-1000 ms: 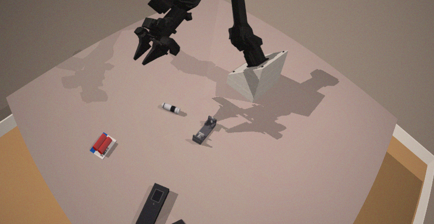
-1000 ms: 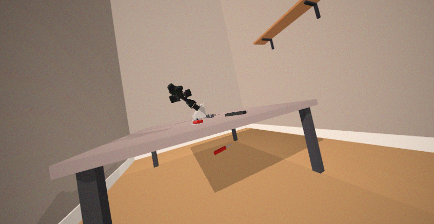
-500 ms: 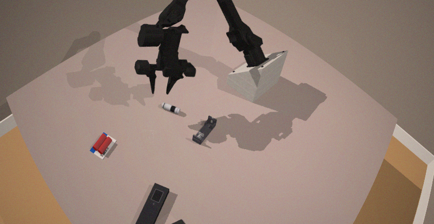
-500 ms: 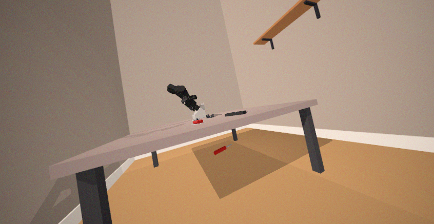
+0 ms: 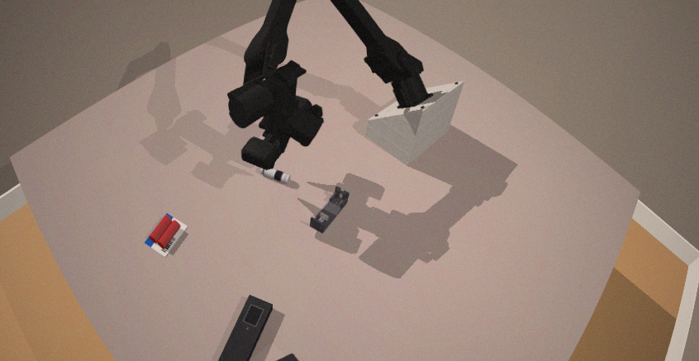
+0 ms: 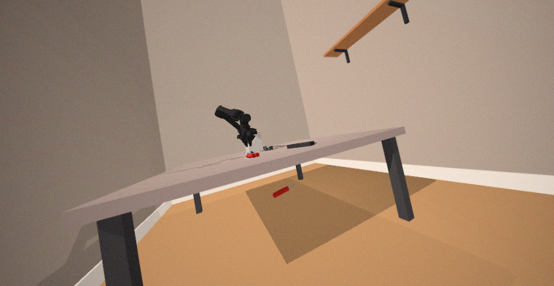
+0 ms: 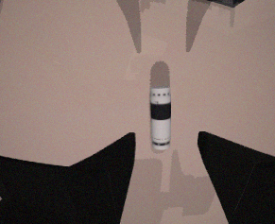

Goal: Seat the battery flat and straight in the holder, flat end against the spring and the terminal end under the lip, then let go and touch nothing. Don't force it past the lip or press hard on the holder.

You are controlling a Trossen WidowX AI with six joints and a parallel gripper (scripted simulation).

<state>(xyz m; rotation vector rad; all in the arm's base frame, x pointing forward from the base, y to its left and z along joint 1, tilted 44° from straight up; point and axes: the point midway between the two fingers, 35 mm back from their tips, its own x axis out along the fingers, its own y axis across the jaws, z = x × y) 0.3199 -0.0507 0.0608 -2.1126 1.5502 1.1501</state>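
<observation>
The white battery with a black band [image 5: 277,175] [image 7: 161,129] lies on its side on the table, outside the holder. The dark holder [image 5: 332,208] [image 6: 267,148] is empty and stands to the battery's right in the top view; only an edge of it [image 7: 226,1] shows at the top of the wrist view. Which holder end has the spring is too small to tell. My gripper [image 7: 166,138] [image 6: 248,144] is open and empty above the battery. In the wrist view its fingertips stand either side of the battery's near end, with gaps on both sides. In the top view the hand hides the fingers.
A card with two red cylinders [image 5: 164,231] [image 6: 252,154] lies left of the holder. A long black device [image 5: 246,330] [image 6: 300,144] lies at the front in the top view. The arm's pale base block [image 5: 415,134] stands behind the holder. A red screwdriver [image 6: 280,192] is below the table.
</observation>
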